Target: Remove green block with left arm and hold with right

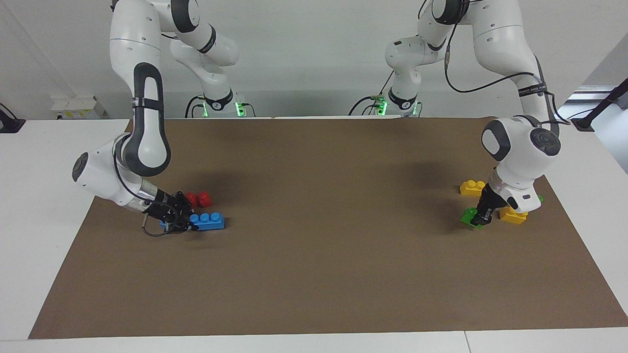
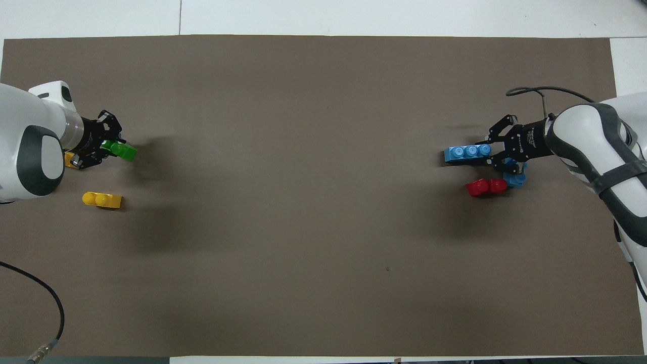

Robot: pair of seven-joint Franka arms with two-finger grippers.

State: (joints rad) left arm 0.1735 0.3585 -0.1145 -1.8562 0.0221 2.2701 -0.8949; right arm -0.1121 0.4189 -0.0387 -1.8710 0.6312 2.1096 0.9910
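The left pincer (image 1: 480, 219) is low at the left arm's end of the bench (image 1: 314, 274), closed on the green block (image 1: 469, 216), which juts from its fingertips and sits at or just above the brown mat (image 2: 303, 202); whether the block touches the mat cannot be told. Just beside this pincer lies a yellow brick (image 1: 513, 215), partly covered by the arm's wrist, and another yellow brick (image 1: 472, 187) lies near it, closer to the robots. A sliver of a second green brick (image 1: 539, 198) peeps out from under the wrist. The right pincer (image 1: 182, 221) is low at the right arm's end of the bench, closed on one end of a blue three-stud brick (image 1: 208, 221), which stretches out from its tips toward the middle of the mat. Close beside that pincer, nearer the robots, sits a red brick (image 1: 198, 198), and in the overhead view a second blue brick (image 2: 515, 177) shows partly under the pincer, touching the red one
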